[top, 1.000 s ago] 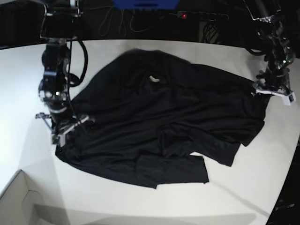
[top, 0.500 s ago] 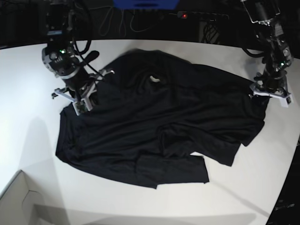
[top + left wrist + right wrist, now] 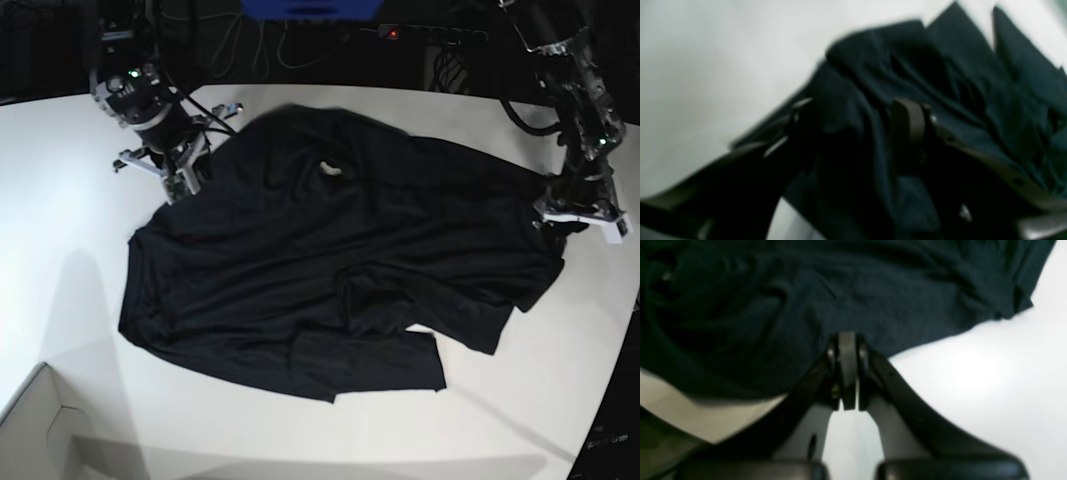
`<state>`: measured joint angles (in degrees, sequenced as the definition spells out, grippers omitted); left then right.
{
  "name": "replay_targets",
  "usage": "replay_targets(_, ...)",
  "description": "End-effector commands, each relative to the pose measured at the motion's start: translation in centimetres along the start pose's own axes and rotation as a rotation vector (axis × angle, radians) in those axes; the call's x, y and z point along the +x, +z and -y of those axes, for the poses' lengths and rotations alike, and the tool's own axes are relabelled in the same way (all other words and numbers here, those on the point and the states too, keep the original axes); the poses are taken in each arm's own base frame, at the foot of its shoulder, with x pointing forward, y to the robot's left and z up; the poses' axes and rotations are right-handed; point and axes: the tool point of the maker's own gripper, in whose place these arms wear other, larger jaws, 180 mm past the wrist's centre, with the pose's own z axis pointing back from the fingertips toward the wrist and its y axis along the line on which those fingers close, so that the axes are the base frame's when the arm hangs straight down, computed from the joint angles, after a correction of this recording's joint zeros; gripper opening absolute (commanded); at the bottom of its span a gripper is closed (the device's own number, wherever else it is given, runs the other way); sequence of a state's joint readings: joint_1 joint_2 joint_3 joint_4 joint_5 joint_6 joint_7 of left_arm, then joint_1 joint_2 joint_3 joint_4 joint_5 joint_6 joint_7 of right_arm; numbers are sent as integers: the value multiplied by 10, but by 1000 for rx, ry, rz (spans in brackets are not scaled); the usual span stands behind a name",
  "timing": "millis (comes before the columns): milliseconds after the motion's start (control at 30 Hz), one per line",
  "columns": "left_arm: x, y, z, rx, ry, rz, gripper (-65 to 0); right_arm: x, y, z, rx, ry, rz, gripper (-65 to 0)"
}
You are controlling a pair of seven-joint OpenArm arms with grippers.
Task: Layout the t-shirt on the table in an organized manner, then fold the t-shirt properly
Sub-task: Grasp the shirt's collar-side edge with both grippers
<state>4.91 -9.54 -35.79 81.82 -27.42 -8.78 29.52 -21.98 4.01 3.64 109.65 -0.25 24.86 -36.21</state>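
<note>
The black t-shirt point(image 3: 340, 260) lies spread and wrinkled over the white table point(image 3: 60, 200), with a white neck label point(image 3: 328, 168) showing. My right gripper point(image 3: 178, 180) is at the shirt's far-left edge. In the right wrist view it point(image 3: 847, 340) is shut on nothing, above the t-shirt's point(image 3: 840, 283) edge, which lies on the table point(image 3: 973, 373). My left gripper point(image 3: 578, 218) is at the shirt's right edge. In the left wrist view, which is blurred, it point(image 3: 855, 126) is open, fingers point(image 3: 907, 126) apart around a bunched fold of t-shirt point(image 3: 973, 83) above the table point(image 3: 706, 66).
A pale box corner point(image 3: 50, 430) sits at the near left. The table's curved edge point(image 3: 615, 350) runs down the right side against the dark. Cables and a power strip with a red light point(image 3: 393, 33) lie behind the far edge.
My right gripper has moved from the shirt's near-left edge to its far-left edge, and the left side of the shirt lies about as before. My left gripper has shifted slightly nearer.
</note>
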Motion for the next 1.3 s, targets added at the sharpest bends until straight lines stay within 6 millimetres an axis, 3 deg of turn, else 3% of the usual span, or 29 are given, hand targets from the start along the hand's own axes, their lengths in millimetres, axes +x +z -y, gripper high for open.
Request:
replay_targets(0,12,-2,-1,-1,-2,34,-314,7,5,1,1,13,32,-650)
replay_targets(200,-7,-18,-8,17,45,-24,-314,3,8,-1,5,18,22,-650)
replay_targets(467,-4,-25,-3,10,60,-23,-324,0,9,-3,9,18,14,-650)
replay_targets(533,-3,-25,-4,12,61,-20,-395,0,9,-3,9,18,14,-650)
replay_targets(700,1,-23,-11,27,69,-10,-650,0,9,-2,6,17,13,-650)
replay_targets(867,13,-15,-30,68,101,29,-650,-1,9,-2,8,17,12,-650)
replay_targets(1033,35,2,-25,56,51,93,-648,2,8,-3,9,17,17,-650)
replay_targets(1167,36,5,-26,58,45,96,-646,2,7,-3,10,14,18,-650)
replay_targets(1267,24,10,-32,70,36,70,-646,2,7,-4,12,14,20,-650)
